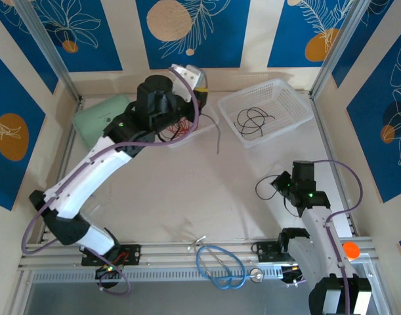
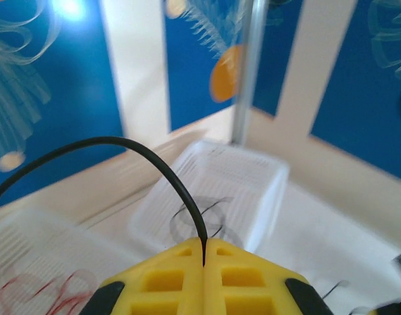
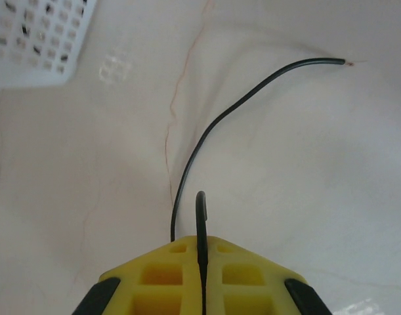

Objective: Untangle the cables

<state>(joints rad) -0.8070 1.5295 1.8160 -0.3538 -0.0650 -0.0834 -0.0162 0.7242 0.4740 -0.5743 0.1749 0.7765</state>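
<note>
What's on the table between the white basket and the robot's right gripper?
Nothing: in the top view, the table between the white basket and the right gripper, shut on a black wire, is bare.

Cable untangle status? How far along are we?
Done: loose black cables lie in the white basket, red cables in the clear tray. In hand: left claw shut on an arched black cable; right claw shut on a second black cable trailing on the table. Left: placing both held cables.
</note>
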